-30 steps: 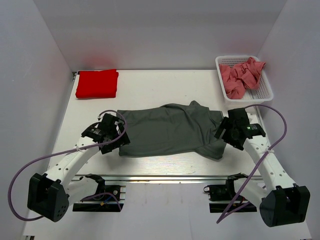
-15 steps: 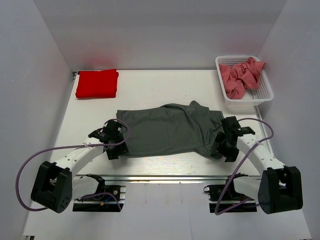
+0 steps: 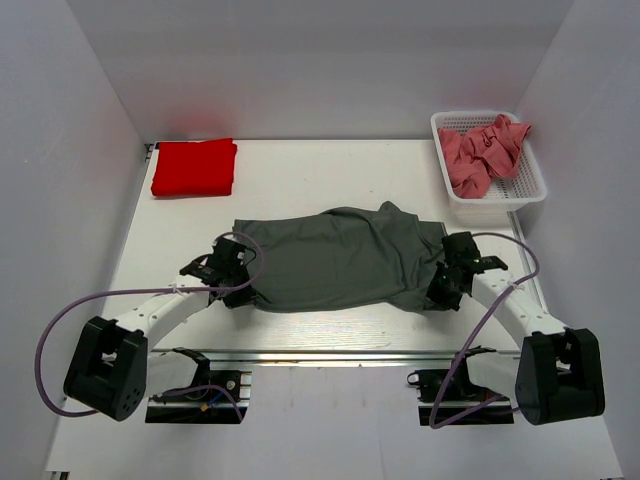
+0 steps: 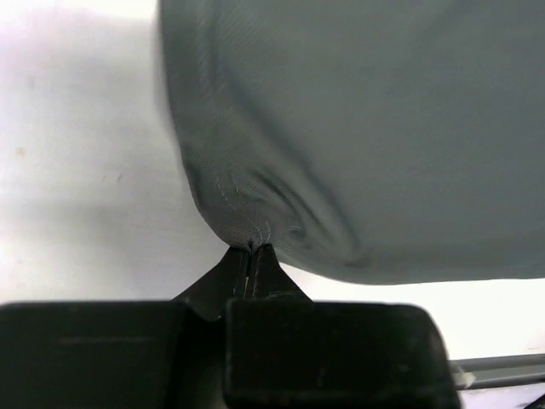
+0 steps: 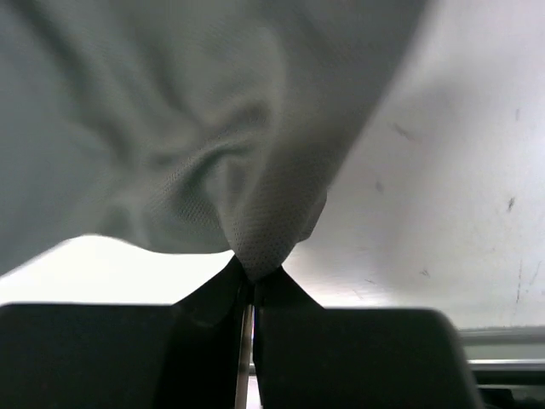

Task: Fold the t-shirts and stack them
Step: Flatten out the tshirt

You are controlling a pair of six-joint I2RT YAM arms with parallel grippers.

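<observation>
Now left end effector [image 4: 251, 248] and right end effector [image 5: 249, 278] each pinch the grey shirt [image 3: 340, 262]; lift both level, cloth between them taut.

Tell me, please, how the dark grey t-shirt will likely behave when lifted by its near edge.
Probably floppy: the dark grey t-shirt puckers where the left tool and right tool pinch it, so it should sag between them. Likely light, being thin fabric. Small pinches might slip.

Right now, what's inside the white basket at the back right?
Crumpled dusty pink t-shirts fill much of the basket, fabric bulging above its far rim. How many, and anything beneath them, is covered.
</observation>
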